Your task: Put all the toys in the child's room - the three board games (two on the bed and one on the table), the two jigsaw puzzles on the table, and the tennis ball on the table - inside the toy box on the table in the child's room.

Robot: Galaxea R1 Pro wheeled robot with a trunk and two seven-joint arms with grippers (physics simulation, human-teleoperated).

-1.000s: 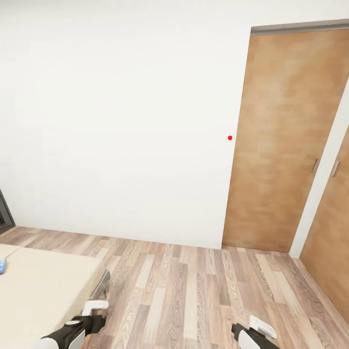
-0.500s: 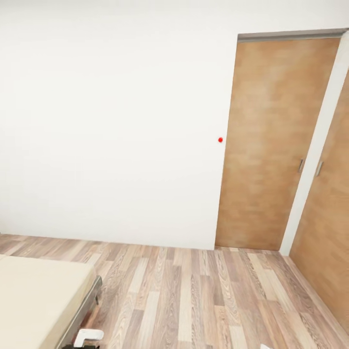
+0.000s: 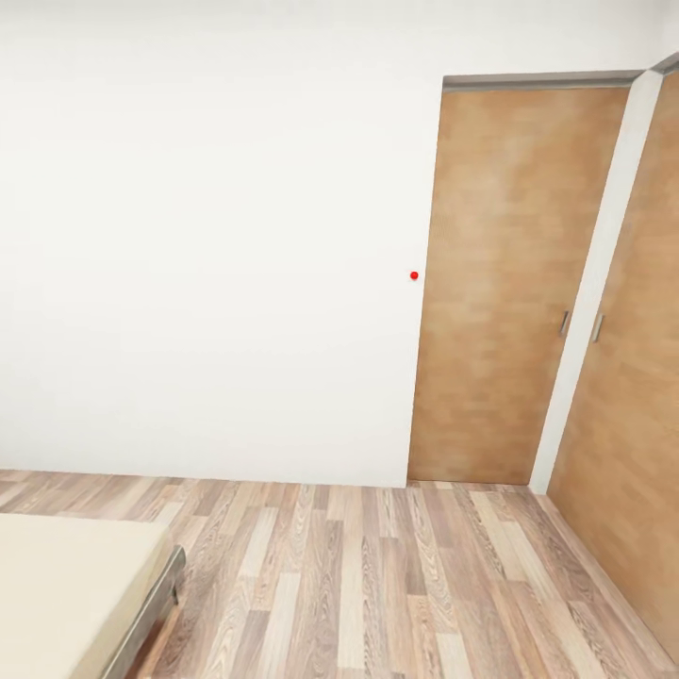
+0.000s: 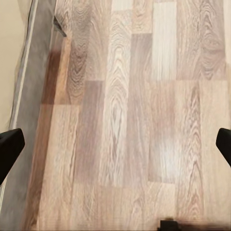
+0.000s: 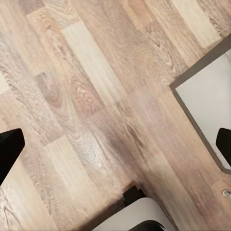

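In the left wrist view my left gripper (image 4: 115, 151) is open, its black fingertips (image 4: 8, 151) far apart over bare wooden floor, with nothing between them. Beside it runs the bed's grey frame (image 4: 33, 96) and beige mattress (image 4: 9, 43). My right gripper (image 5: 115, 147) is open too, its dark fingertips (image 5: 9, 149) wide apart above floor planks, holding nothing. In the head view a corner of the beige bed (image 3: 66, 594) lies at the lower left.
A white wall (image 3: 207, 255) with a small red dot (image 3: 414, 275) faces me. Wooden doors (image 3: 509, 283) stand at the right, one (image 3: 632, 358) on the side wall. Wood floor (image 3: 377, 585) stretches between. A pale panel with a grey rim (image 5: 209, 101) lies near the right gripper.
The head camera has swung right, so the doors and bed slid left in the picture. Both arms have dropped out of the bottom of the head view.
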